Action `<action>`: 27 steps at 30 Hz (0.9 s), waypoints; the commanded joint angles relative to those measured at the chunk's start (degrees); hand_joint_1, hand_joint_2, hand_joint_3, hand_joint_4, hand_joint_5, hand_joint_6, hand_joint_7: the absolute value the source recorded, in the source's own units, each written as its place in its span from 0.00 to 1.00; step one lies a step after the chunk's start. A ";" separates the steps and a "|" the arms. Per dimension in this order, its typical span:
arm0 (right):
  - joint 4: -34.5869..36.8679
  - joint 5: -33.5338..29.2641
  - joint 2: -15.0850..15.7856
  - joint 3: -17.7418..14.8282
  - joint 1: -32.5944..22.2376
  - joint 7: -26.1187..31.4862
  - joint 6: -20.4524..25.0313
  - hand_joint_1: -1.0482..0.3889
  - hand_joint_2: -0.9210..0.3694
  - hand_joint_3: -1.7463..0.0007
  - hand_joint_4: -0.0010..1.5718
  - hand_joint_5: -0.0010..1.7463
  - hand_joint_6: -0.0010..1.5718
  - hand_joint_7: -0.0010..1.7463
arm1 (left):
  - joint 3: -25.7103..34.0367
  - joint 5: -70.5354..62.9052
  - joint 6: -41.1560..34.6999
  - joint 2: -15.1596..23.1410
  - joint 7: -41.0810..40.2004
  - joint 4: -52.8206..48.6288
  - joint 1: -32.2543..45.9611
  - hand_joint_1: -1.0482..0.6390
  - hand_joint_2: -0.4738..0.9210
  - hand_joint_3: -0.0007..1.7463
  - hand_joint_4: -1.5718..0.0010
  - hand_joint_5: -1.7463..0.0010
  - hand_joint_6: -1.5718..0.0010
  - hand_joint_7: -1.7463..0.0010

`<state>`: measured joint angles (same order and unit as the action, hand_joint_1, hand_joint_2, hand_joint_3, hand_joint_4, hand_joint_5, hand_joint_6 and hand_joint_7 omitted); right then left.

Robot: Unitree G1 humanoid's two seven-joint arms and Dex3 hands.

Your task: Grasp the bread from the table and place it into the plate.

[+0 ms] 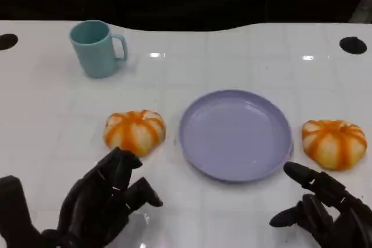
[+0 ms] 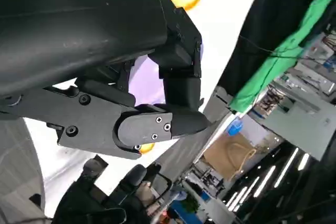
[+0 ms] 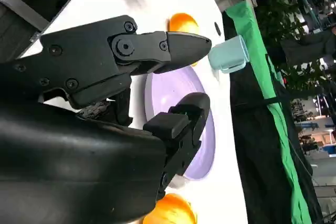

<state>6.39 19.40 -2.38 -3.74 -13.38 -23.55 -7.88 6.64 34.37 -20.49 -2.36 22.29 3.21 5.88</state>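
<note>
I see both hands, left [image 1: 107, 201] and right [image 1: 325, 210], released near the plate [image 1: 235, 135] (buns [image 1: 135, 131] flank it).

A glossy white table [image 1: 244, 56] is spreading across the scene, catching small glints of overhead light, with a black round mark near each far corner. Darkness is filling the space beyond its far edge. In the wrist views, a green cloth [image 3: 262, 72] is hanging beside a black drape, and strip lights [image 2: 273, 174] are glowing over a cluttered room.
</note>
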 commanded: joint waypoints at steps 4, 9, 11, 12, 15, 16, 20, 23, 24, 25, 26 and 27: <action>0.26 0.61 0.63 -0.55 0.53 -0.03 0.37 0.19 0.00 0.83 0.48 0.62 0.62 0.20 | -3.51 -12.17 13.72 3.96 1.95 -0.33 -3.06 0.34 1.00 0.19 0.71 0.19 0.70 0.48; 0.77 1.38 0.64 -0.81 0.88 -0.73 0.58 0.19 0.00 0.83 0.48 0.62 0.62 0.20 | -6.04 -23.04 23.92 6.50 0.12 -1.47 -5.02 0.42 1.00 0.16 0.77 0.31 0.76 0.66; 1.07 1.14 0.68 -0.81 1.01 -0.74 0.15 0.19 0.00 0.83 0.48 0.61 0.62 0.19 | -6.85 -27.48 25.83 8.16 -1.26 -1.38 -5.86 0.42 1.00 0.15 0.77 0.32 0.76 0.67; 1.48 0.93 0.70 -0.82 1.16 -0.85 -0.42 0.20 0.00 0.83 0.48 0.61 0.62 0.19 | -8.25 -36.38 26.99 11.09 -4.86 -0.36 -7.52 0.42 1.00 0.13 0.79 0.35 0.77 0.70; 1.77 0.54 0.69 -0.77 1.21 -0.85 -1.13 0.20 0.00 0.82 0.49 0.61 0.62 0.19 | -10.87 -52.88 29.50 16.05 -11.96 0.54 -10.49 0.35 1.00 0.03 0.83 0.49 0.72 0.85; 1.60 0.50 0.68 -0.72 1.10 -0.81 -1.14 0.20 0.00 0.82 0.49 0.61 0.62 0.19 | -11.67 -56.87 30.60 17.29 -13.88 0.05 -11.24 0.35 0.98 0.01 0.85 0.54 0.71 0.89; 1.50 0.49 0.67 -0.66 1.02 -0.80 -1.27 0.20 0.00 0.82 0.49 0.61 0.62 0.19 | -13.05 -62.54 32.43 18.80 -17.67 -1.21 -12.22 0.34 0.96 0.00 0.84 0.61 0.68 0.95; 1.33 0.71 0.59 -0.70 1.01 -0.70 -0.90 0.20 0.00 0.82 0.49 0.61 0.62 0.19 | -15.80 -71.53 31.26 22.69 -18.11 -0.69 -14.76 0.32 0.91 0.00 0.92 0.65 0.72 0.98; 1.38 0.54 0.62 -0.69 1.07 -0.60 -0.98 0.20 0.00 0.82 0.49 0.61 0.62 0.19 | -16.63 -74.07 30.33 23.52 -17.59 -0.35 -15.49 0.32 0.90 0.00 0.93 0.66 0.73 0.98; 1.45 0.38 0.64 -0.68 1.11 -0.54 -1.07 0.20 0.00 0.82 0.49 0.62 0.62 0.19 | -17.08 -75.36 29.67 23.84 -17.24 -0.14 -15.84 0.32 0.88 0.00 0.96 0.67 0.75 0.99; 1.48 0.27 0.65 -0.68 1.13 -0.49 -1.13 0.20 0.00 0.82 0.49 0.62 0.62 0.19 | -17.41 -76.17 29.18 24.03 -17.04 0.02 -16.06 0.32 0.87 0.00 0.97 0.67 0.76 1.00; 1.42 0.53 0.64 -0.75 1.16 -0.68 -0.91 0.20 0.00 0.82 0.49 0.62 0.62 0.19 | -18.18 -77.51 28.51 24.54 -16.27 -0.08 -16.79 0.33 0.87 0.00 0.97 0.67 0.76 1.00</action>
<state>8.04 19.66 -2.51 -3.89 -12.13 -24.22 -8.33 -10.26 -40.37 9.52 20.31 4.92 2.26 -9.27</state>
